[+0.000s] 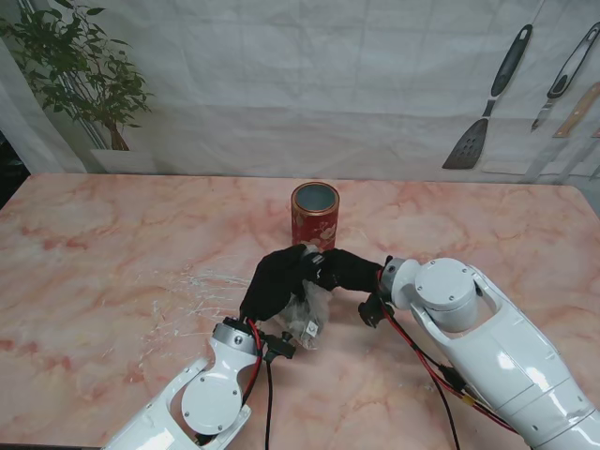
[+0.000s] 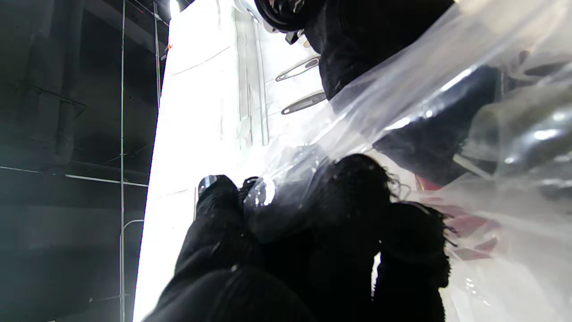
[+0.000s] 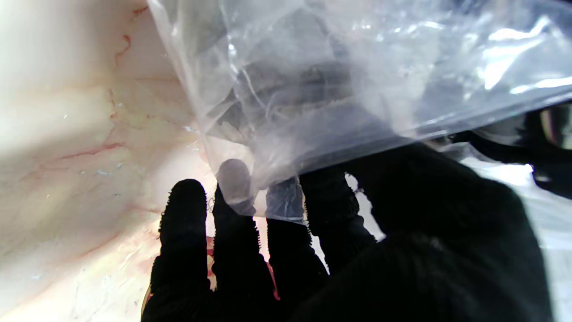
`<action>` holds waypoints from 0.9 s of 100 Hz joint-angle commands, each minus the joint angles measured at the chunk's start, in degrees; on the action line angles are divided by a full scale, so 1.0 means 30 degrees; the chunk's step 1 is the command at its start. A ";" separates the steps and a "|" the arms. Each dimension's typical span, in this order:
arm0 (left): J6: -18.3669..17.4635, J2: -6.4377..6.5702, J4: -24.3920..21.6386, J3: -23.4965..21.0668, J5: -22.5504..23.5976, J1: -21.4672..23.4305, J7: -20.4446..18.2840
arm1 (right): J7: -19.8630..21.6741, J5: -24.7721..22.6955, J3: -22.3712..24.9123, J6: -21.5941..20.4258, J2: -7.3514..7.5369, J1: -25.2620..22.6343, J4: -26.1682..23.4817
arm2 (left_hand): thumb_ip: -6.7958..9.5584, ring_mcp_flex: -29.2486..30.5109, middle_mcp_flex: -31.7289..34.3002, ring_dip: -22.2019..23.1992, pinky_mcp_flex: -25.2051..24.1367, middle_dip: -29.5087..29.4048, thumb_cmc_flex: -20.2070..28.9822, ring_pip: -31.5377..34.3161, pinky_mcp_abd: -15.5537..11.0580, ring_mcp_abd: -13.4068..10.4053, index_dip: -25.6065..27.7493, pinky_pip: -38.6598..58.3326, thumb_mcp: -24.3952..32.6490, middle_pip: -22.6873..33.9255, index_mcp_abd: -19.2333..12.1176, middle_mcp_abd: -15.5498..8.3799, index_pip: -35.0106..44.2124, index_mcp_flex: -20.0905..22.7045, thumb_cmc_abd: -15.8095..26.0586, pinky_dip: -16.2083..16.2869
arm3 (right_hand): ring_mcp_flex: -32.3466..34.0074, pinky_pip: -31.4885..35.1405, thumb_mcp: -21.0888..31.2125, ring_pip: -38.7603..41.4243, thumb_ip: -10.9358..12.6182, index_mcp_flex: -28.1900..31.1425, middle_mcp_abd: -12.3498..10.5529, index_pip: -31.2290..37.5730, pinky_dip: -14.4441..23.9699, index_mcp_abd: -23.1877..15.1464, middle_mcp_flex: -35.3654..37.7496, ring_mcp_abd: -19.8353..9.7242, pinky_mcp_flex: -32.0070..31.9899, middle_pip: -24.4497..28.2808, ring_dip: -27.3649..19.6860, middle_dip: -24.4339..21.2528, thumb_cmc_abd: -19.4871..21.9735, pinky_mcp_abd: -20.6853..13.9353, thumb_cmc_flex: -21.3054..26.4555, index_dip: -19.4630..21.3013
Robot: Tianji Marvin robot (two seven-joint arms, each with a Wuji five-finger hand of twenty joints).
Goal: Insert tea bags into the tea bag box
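Observation:
The tea bag box, a red round tin (image 1: 314, 214) with its top open, stands upright at the table's middle, beyond both hands. A clear plastic bag (image 1: 309, 317) holding tea bags (image 1: 309, 329) hangs between my hands, nearer to me than the tin. My left hand (image 1: 275, 281), in a black glove, is shut on the bag's top edge. My right hand (image 1: 349, 271) meets it there, with its fingers on the same edge. In the left wrist view the bag (image 2: 447, 112) drapes over my left hand (image 2: 286, 250). In the right wrist view the bag (image 3: 357, 80) lies across the fingers (image 3: 232, 223), with dim tea bags (image 3: 290, 89) inside.
Crumpled clear film (image 1: 192, 292) lies on the pink marble table (image 1: 112, 244) to the left of my hands. A potted plant (image 1: 80, 70) stands at the back left. Spatulas and knives (image 1: 492, 98) hang on the back wall at the right.

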 commanded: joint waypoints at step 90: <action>0.1372 -0.0177 -0.0173 -0.1074 -0.0217 -0.0189 0.0349 | -0.2678 -0.0112 0.3815 -0.0089 -0.0513 -0.2897 -0.3589 | 0.0867 0.0055 0.0073 -0.0226 0.0123 -0.0401 0.1391 -0.0685 -0.1037 0.0095 0.0118 0.0496 0.0887 0.0138 -0.0648 -0.0998 0.0949 0.0128 0.1681 0.0053 | -0.2487 -0.0178 0.1696 -0.1826 0.1516 -0.1262 -0.0483 0.0116 0.0102 0.1065 -0.2467 -0.1039 -0.1223 -0.1030 -0.1087 -0.0961 0.1445 -0.0435 0.0705 0.4456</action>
